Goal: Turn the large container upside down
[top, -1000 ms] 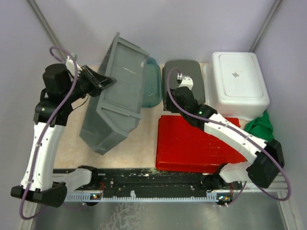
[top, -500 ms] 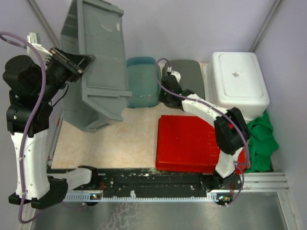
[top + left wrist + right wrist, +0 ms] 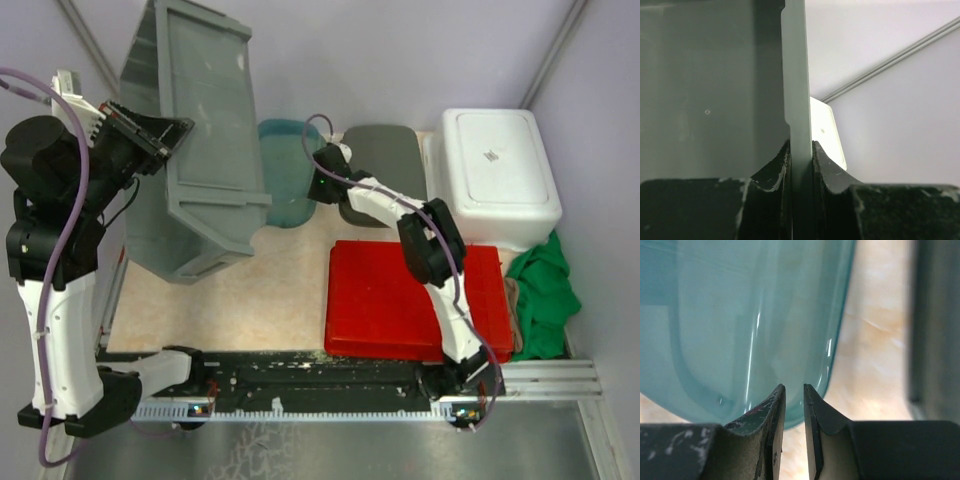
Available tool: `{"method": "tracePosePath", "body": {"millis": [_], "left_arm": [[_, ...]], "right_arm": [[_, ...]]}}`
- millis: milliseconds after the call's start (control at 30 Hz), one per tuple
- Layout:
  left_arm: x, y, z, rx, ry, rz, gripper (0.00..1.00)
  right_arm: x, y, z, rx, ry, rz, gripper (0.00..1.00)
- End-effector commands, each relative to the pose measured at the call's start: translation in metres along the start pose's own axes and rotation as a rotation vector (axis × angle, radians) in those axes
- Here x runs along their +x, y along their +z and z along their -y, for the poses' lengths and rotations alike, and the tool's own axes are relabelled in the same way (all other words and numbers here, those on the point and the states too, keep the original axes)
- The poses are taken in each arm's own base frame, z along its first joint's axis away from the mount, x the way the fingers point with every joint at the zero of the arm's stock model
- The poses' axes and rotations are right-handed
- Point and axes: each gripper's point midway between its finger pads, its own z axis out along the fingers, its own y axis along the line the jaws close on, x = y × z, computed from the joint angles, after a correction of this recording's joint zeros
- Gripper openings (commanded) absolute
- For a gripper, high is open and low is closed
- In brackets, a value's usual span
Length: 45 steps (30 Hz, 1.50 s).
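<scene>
Left gripper (image 3: 176, 130) pinches flat wall of grey plastic container (image 3: 205, 150).

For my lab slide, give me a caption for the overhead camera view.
Left gripper clamps the large grey container by its wall, tipped up; right gripper opening at the teal tub edge.
</scene>
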Motion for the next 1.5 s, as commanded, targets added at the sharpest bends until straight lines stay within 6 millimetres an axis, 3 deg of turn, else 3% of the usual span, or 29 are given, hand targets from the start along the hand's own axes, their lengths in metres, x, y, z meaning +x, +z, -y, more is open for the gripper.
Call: {"method": "tracePosePath", "body": {"millis": [0,133,233,300,433,600,767,867,1033,1133,1233,1367,1467], "left_arm": [[-0.054,-0.035,0.062,0.217,0.089,0.222,0.0],[-0.051,-0.033,0.058,0.208,0.087,0.211,0.0],[-0.046,-0.032,0.056,0.208,0.082,0.199,0.0],[-0.045,-0.033,0.056,0.213,0.08,0.198,0.0],[-0.041,-0.031,0.054,0.22,0.066,0.19,0.0],[-0.037,-0.029,0.051,0.216,0.059,0.18,0.0],[-0.035,-0.026,0.049,0.209,0.057,0.169,0.0],[-0.035,-0.025,0.047,0.199,0.062,0.168,0.0],[-0.036,-0.024,0.045,0.185,0.068,0.168,0.0],[-0.035,-0.024,0.045,0.183,0.067,0.16,0.0],[-0.033,-0.023,0.043,0.179,0.067,0.154,0.0],[-0.029,-0.018,0.041,0.186,0.06,0.141,0.0],[-0.023,-0.014,0.04,0.202,0.044,0.123,0.0]], "right_arm": [[-0.003,0.02,-0.085,-0.242,0.049,-0.043,0.24],[0.009,0.024,-0.162,-0.447,0.002,-0.115,0.27],[0.013,0.012,-0.193,-0.56,-0.035,-0.142,0.29],[0.007,0.004,-0.188,-0.556,-0.055,-0.125,0.3],[-0.024,-0.016,-0.156,-0.508,-0.004,-0.018,0.31],[-0.023,0.005,-0.096,-0.346,0.074,-0.02,0.31],[-0.005,0.033,-0.084,-0.287,0.119,-0.063,0.33],[0.001,0.047,-0.098,-0.306,0.154,-0.075,0.34],[0.018,0.07,-0.154,-0.397,0.193,-0.086,0.36],[0.024,0.067,-0.193,-0.505,0.233,-0.087,0.38],[0.027,0.056,-0.216,-0.618,0.245,-0.107,0.38],[0.022,0.024,-0.221,-0.68,0.147,-0.153,0.38],[0.014,-0.004,-0.197,-0.682,0.114,-0.167,0.4]]}}
